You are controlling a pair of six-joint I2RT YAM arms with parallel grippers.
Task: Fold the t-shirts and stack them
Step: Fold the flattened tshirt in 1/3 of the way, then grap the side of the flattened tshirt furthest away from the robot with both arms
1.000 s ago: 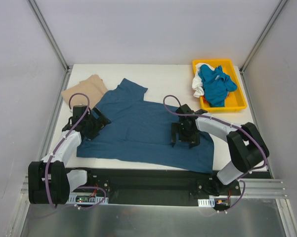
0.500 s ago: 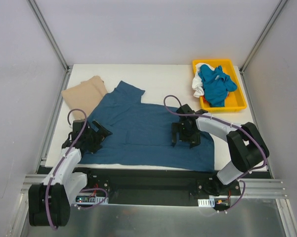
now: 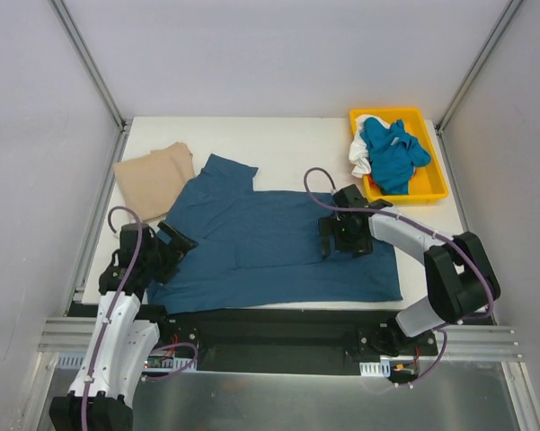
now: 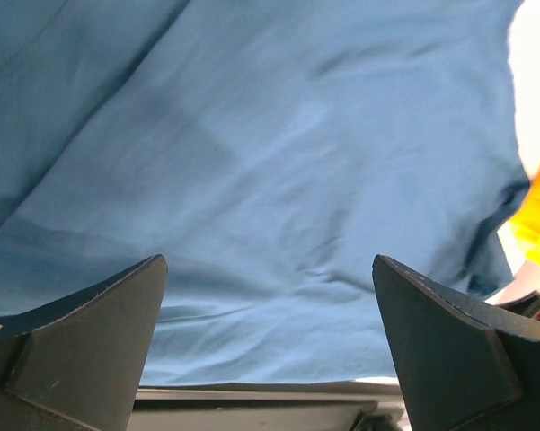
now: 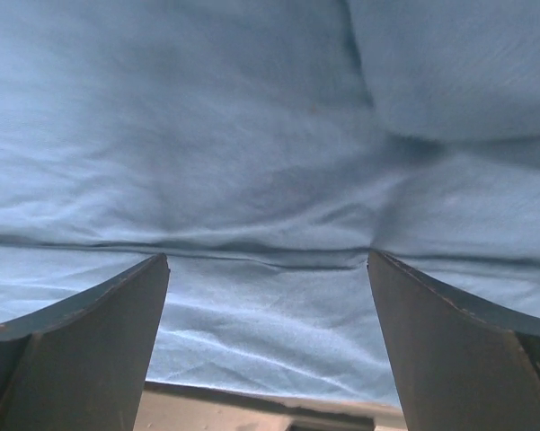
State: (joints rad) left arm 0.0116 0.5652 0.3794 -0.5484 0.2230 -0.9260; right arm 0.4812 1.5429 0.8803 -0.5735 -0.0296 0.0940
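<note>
**Friend:** What is on the far left?

**Me:** A tan shirt (image 3: 153, 178). It lies flat on the white table (image 3: 296, 144) at the far left. Its right edge touches the big blue shirt (image 3: 278, 242).

**Friend:** Where is the big blue shirt?

**Me:** It is spread out in the middle of the table. It reaches to the near edge. One sleeve sticks out toward the far left, next to the tan shirt.

**Friend:** What is your left gripper (image 3: 178, 242) doing?

**Me:** It is at the near left corner of the big blue shirt. It is wide apart, and I see only blue cloth under it. It holds nothing.

**Friend:** And your right gripper (image 3: 346, 247)?

**Me:** It is low over the right part of the same shirt, by a wrinkle. It is wide apart too, with nothing in it.

**Friend:** What is on the far right?

**Me:** A yellow tray (image 3: 431, 193). A bright blue shirt (image 3: 393, 154) is bunched up in it. A white shirt (image 3: 361, 154) hangs over the tray's left side.
</note>
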